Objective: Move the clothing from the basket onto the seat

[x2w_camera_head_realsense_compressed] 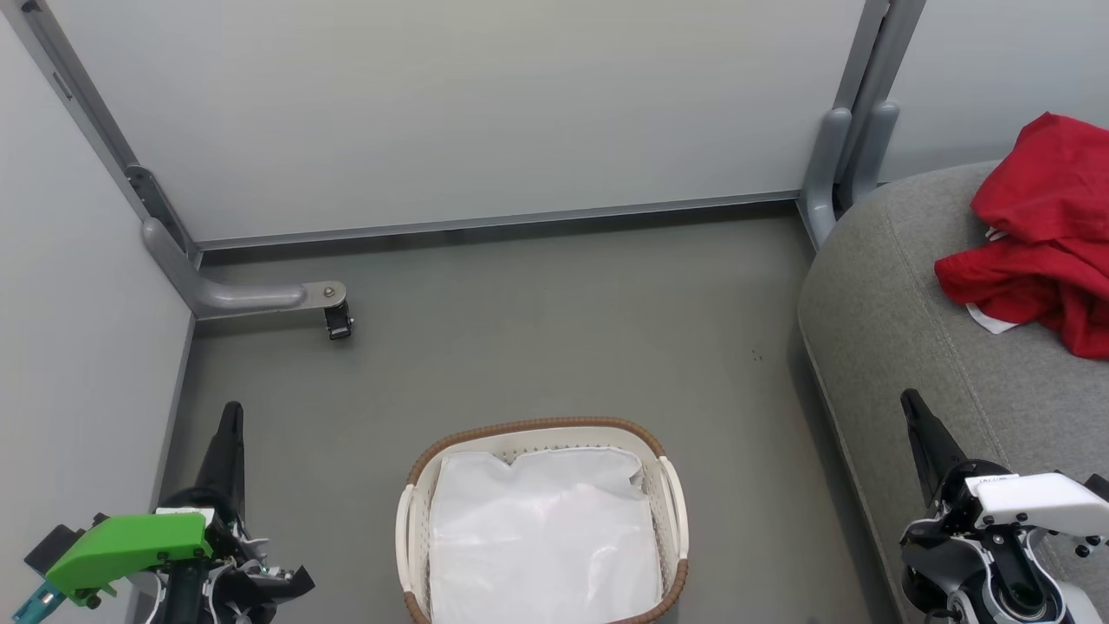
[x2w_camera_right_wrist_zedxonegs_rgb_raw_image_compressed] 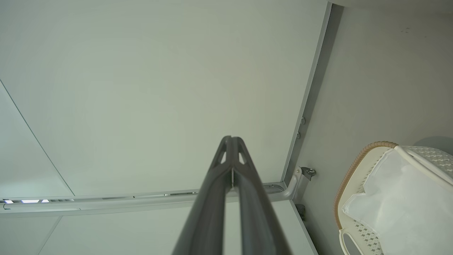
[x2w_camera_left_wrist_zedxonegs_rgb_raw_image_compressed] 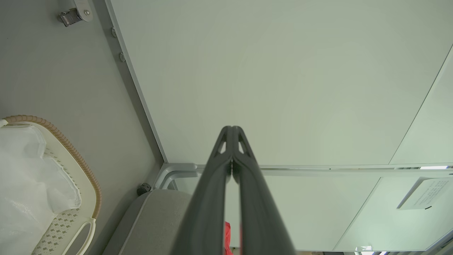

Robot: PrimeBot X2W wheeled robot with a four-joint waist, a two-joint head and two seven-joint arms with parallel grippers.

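L fingers (x2w_camera_left_wrist_zedxonegs_rgb_raw_image_compressed: pixel 208 198), R fingers (x2w_camera_right_wrist_zedxonegs_rgb_raw_image_compressed: pixel 210 205) closed, empty | clothing (x2w_camera_head_realsense_compressed: pixel 1048 217) red, crumpled, on seat (x2w_camera_head_realsense_compressed: pixel 901 347)

Smooth pale grey-white partition panels (x2w_camera_head_realsense_compressed: pixel 485 113), framed in thin grey metal rails (x2w_camera_head_realsense_compressed: pixel 494 223), enclose a flat, matte olive-grey floor (x2w_camera_head_realsense_compressed: pixel 554 347), where a curved grey metal support foot (x2w_camera_head_realsense_compressed: pixel 234 297) carrying a small black caster (x2w_camera_head_realsense_compressed: pixel 338 324) juts from the left corner under soft, even light.
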